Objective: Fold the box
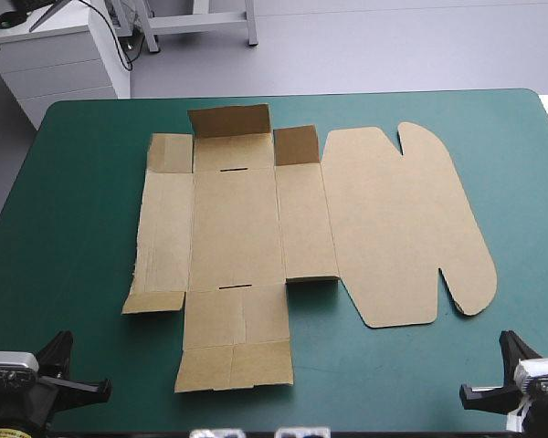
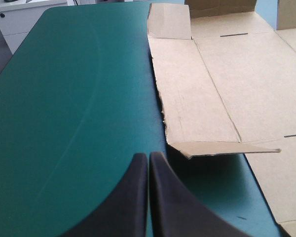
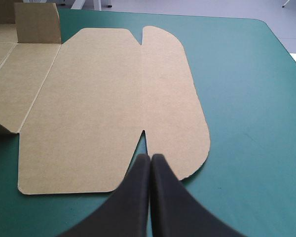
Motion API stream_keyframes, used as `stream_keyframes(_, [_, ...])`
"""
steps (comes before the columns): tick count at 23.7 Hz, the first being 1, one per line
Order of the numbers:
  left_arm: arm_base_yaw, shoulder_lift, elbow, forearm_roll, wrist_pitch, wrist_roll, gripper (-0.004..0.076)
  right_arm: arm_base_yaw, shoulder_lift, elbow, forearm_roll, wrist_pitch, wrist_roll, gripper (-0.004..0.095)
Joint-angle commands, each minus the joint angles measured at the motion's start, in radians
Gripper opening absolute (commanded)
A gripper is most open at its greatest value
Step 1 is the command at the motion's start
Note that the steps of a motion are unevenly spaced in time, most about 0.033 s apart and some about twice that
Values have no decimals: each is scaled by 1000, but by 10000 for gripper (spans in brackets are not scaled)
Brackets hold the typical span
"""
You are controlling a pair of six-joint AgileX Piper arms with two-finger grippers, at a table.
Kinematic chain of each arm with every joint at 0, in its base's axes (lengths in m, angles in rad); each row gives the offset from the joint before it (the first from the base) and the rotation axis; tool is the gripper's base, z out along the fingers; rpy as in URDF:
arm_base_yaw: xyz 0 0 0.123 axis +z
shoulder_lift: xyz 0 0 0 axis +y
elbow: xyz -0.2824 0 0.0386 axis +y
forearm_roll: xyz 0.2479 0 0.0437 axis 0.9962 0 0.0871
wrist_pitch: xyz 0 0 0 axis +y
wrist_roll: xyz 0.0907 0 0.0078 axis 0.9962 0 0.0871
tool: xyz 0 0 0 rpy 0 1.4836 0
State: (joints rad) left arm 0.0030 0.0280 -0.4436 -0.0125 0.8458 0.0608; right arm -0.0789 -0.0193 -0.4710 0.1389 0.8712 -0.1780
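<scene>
Brown box (image 1: 237,228) lies unfolded mid table (image 1: 64,228); two far flaps raised, rounded lid panel flat toward right side. At near edge, left claw (image 2: 148,158) pinched closed, empty, slightly lifted corner flap just ahead. Likewise right claw (image 3: 150,159) closed, empty, pointing at lid notch.

left gripper (image 2: 148,154): two broad black fingers (image 2: 130,197), each one curved like a fin, wide at the base and narrow at the tip
left surface: smooth and dull, with a soft grey shine along the inner edges
right gripper (image 3: 150,155): the same kind of black pair, with small rounded tips
right surface: plain matte black, a little lighter on the curved backs
seen from above: each gripper looks like a black piece with sharp pointed corners
</scene>
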Motion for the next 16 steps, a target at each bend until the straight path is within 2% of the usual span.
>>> stream_keyframes(1, [-4,16,-22,-5,-73,-1,-8,-2,-15,-19,5,-81,0,-19])
stream_keyframes(12, [-4,16,-22,-9,-73,-1,-8,-2,-15,-19,5,-81,0,-19])
stream_keyframes(16, [-4,24,-22,-8,-152,-1,-8,-2,-15,-19,5,-81,0,-19])
